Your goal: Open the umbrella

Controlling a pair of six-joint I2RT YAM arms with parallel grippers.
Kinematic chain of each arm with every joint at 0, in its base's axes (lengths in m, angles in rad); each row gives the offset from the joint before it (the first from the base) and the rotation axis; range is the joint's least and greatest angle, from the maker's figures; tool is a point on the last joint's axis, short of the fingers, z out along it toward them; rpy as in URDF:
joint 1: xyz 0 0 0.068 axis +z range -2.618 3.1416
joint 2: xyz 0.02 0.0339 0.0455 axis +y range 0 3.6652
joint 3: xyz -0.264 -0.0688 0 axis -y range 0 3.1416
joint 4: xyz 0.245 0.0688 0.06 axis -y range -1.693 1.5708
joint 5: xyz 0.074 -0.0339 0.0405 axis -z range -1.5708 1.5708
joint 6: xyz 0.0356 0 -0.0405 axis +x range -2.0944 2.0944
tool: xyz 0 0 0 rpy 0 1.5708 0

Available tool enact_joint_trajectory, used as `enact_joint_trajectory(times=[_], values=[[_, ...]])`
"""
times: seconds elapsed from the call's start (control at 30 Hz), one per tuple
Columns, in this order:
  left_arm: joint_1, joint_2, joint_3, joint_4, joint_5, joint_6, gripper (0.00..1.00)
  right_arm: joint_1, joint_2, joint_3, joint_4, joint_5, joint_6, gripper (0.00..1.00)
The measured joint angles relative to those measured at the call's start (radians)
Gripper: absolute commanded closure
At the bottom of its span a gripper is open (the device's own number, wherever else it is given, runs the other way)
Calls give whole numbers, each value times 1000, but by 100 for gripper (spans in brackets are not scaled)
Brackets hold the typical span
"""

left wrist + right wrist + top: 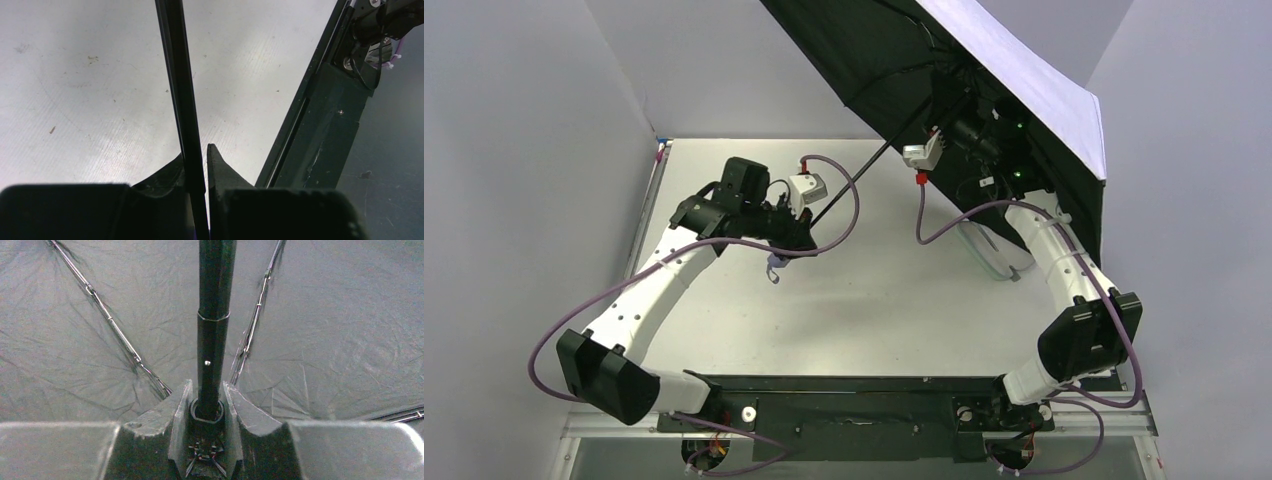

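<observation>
Left gripper point(196, 152) pinches the umbrella point(874, 60) shaft point(178, 75) low as anchor; right gripper point(207, 384) clamps the runner point(206, 412), propping the canopy point(325, 340) spread.

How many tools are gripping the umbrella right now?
2. The left tool pinches the thin shaft low over the table; the right tool holds the shaft up under the spread black lining.

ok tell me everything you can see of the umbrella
The umbrella is spread open: pale lavender-white outer fabric, black lining with thin metal ribs, thin black shaft. It tilts in the air above the table's far right. The left gripper clamps the shaft's lower end; the right gripper closes round the collar higher up the shaft. A wrist loop dangles below.
</observation>
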Motion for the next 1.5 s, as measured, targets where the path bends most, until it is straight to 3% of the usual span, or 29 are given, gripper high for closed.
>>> enact_joint_trajectory(times=[0.97, 1.2, 1.5], values=[[-4, 46, -101, 152, -146, 122, 100, -36, 101, 79, -48, -39, -32, 100], [-9, 52, -64, 142, -149, 105, 100, -43, 87, 42, -2, -39, -29, 100], [-30, 84, -1, 114, -46, 14, 100, -58, -27, -142, 161, 57, -2, 74]])
